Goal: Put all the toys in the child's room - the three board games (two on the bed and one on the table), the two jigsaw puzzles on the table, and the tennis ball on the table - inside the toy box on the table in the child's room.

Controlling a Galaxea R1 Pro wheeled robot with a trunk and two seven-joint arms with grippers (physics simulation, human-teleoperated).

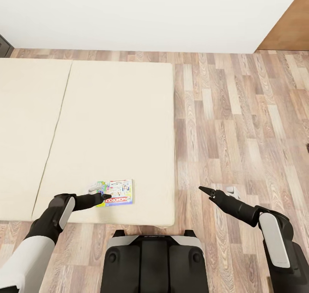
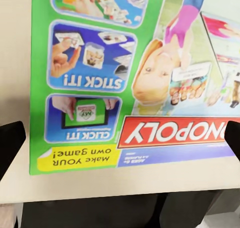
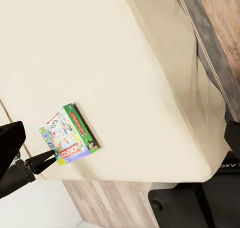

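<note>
Cream bedding (image 1: 111,125) lay beneath the left gripper (image 1: 104,196), its fingers spread and empty, poised at the near edge of a green Monopoly board game (image 1: 115,192) lying flat by the mattress's near edge. Judged mid-approach; next, closing squarely on the thin box. Right gripper (image 1: 206,191) hovered over floor (image 1: 240,125), seemingly closed, empty.

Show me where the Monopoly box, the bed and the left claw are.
Monopoly box (image 1: 116,192): head view, middle of the lid.
Bed (image 1: 116,125): head view, bare cream top.
Left claw (image 1: 105,196): head view, between the fingertips, at the box's near left edge.
</note>
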